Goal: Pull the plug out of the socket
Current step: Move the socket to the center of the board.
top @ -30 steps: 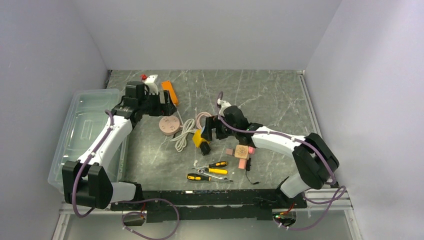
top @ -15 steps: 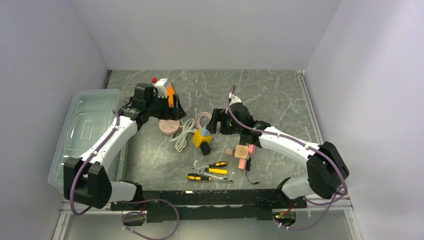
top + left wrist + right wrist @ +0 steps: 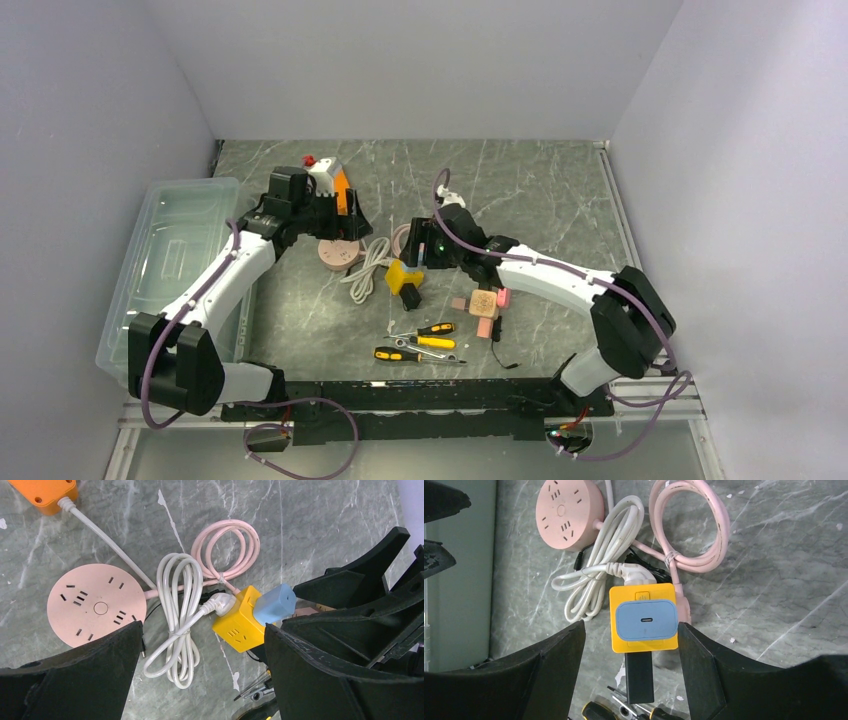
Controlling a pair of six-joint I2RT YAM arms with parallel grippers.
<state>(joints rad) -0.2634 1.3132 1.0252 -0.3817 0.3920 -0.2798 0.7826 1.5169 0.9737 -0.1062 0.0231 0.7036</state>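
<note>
Item: blue plug (image 3: 646,620), sat upright in yellow socket cube (image 3: 624,594), beside coiled pink cord (image 3: 721,530). Right gripper (image 3: 630,626) stood spread, straddling plug and cube, pinching nothing. Left gripper (image 3: 202,630) hovered spread, empty. Hazard: jaws closing too low might clamp the cube instead. Unanchored, the cube would likely lift with the plug.

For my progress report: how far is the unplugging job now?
Done: nothing; the blue plug sits in the yellow socket cube. In hand: the right arm's jaws stand open on both sides of the cube. Remaining: close, hold, pull the plug out.
</note>
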